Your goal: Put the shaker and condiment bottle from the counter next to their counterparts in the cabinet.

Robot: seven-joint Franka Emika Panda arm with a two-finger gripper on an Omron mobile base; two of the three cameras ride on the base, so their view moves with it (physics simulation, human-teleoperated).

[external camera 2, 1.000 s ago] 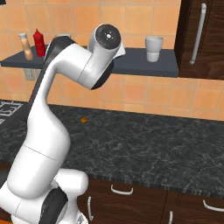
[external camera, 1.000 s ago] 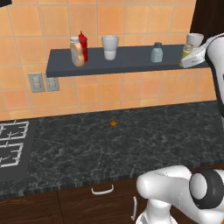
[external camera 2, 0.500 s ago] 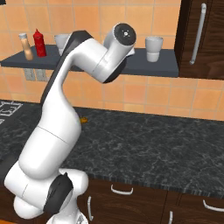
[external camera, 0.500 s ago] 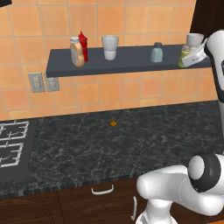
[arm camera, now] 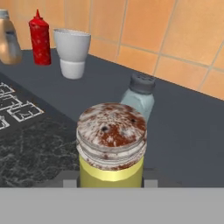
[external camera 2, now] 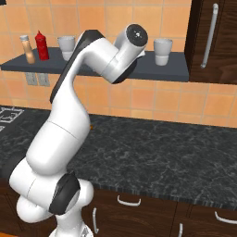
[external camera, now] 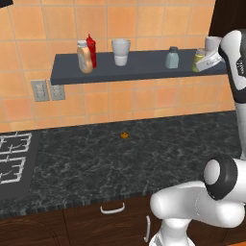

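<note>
My gripper [arm camera: 110, 180] is shut on the yellow-green shaker [arm camera: 111, 151], whose speckled reddish-brown and white cap fills the hand view's lower middle. In the left base view the shaker [external camera: 198, 60] is held tilted at the right end of the dark grey shelf [external camera: 144, 68], a little right of the pale grey-blue shaker [external camera: 172, 58]. That pale shaker [arm camera: 139, 94] stands just behind the held one. The tan condiment bottle [external camera: 84, 57] stands on the shelf's left part, touching or nearly touching the red bottle [external camera: 91, 50]. The black counter [external camera: 144, 158] lies below.
A white cup [external camera: 121, 52] stands mid-shelf and another white cup [external camera 2: 163, 51] near the shelf's right end. A dark cabinet door [external camera 2: 215, 41] is at the right. A stove [external camera: 12, 158] sits at the counter's left, and a small orange object [external camera: 124, 135] lies on the counter.
The arm's upper joint has swung slightly to the right in the right base view. The shaker stays in the gripper at the shelf's right end, barely shifted.
</note>
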